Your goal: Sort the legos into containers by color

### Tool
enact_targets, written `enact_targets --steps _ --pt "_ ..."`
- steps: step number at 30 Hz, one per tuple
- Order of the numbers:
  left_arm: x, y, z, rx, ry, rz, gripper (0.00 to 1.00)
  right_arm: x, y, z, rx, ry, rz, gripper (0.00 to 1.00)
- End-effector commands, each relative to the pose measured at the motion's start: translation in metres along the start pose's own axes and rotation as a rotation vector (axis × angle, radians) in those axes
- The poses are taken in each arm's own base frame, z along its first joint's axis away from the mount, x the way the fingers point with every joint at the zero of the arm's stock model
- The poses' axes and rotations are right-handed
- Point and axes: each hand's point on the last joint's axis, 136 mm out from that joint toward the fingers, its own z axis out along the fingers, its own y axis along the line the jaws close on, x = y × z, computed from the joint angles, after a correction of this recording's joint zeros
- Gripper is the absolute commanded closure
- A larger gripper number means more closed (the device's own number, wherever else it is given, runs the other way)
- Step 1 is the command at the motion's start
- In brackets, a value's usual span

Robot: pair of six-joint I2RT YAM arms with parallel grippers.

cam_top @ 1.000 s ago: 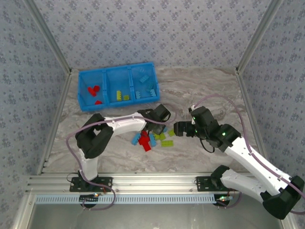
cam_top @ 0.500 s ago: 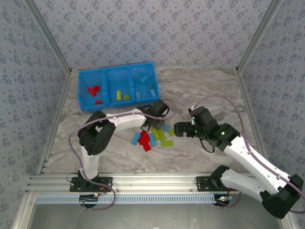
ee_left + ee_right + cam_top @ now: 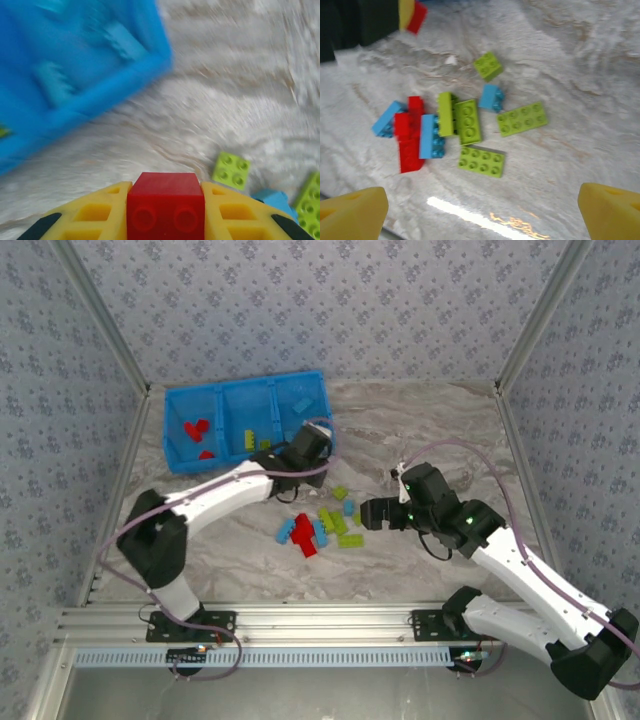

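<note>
Our left gripper (image 3: 165, 216) clamps a red brick (image 3: 165, 187) beside the bin (image 3: 245, 382), the right gripper (image 3: 482, 212) gapes above the pile (image 3: 466, 121): some sorted, many left.

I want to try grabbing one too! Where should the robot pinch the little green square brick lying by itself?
Take the small lime-green square plastic brick by two opposite flat side walls, coming straight down from above. It lies studs up on the marbled table, apart from the other bricks, so both sides are likely free; the bumpy top offers nothing to squeeze.
</note>
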Motion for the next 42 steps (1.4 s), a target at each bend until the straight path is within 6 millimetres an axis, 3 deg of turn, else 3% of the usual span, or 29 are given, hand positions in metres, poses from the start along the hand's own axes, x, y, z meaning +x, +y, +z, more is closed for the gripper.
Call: enact_targets --steps 1,3,8,10,14,17,22,26,32,34,37,42 --pt "-0.022 0.064 -0.030 -0.185 -0.077 -0.124 0.76 -0.010 0.037 -0.009 -0.167 -0.031 -0.068 0.00" --pt "-0.026 0.105 -0.039 -0.261 -0.090 -0.215 0.76 -0.012 0.042 -0.009 -0.177 -0.043 -0.077 0.00" --pt "-0.017 0.236 -0.060 -0.520 -0.104 -0.483 0.77 -0.014 0.039 -0.008 -0.151 -0.055 -0.075 0.00" --pt "-0.012 0.274 -0.061 -0.579 -0.106 -0.555 0.77 -0.012 0.038 -0.008 -0.150 -0.053 -0.078 0.00" --pt "-0.005 0.319 -0.040 -0.586 -0.054 -0.653 0.78 -0.014 0.035 -0.007 -0.130 -0.060 -0.068 0.00" --pt "-0.005 0.332 -0.023 -0.589 -0.021 -0.674 0.77 -0.015 0.031 -0.006 -0.105 -0.058 -0.059 0.00" --pt "-0.008 0.334 -0.003 -0.573 0.017 -0.683 0.65 -0.011 0.024 -0.008 -0.068 -0.043 -0.046 0.00" --pt "0.001 0.340 -0.011 -0.641 0.037 -0.731 0.51 -0.009 0.014 -0.011 -0.022 -0.047 -0.024 0.00" --pt "-0.007 0.323 -0.043 -0.558 -0.039 -0.779 0.50 -0.009 0.008 -0.010 0.006 -0.054 0.001 0.00" --pt "-0.016 0.304 -0.059 -0.474 -0.082 -0.783 0.50 -0.011 0.006 -0.007 0.015 -0.062 0.011 0.00" --pt "-0.037 0.254 -0.090 -0.300 -0.161 -0.715 0.51 -0.010 -0.005 0.003 0.064 -0.057 0.028 0.00" --pt "-0.060 0.138 -0.146 -0.015 -0.261 -0.354 0.51 -0.004 -0.031 0.026 0.188 -0.010 0.075 0.00"
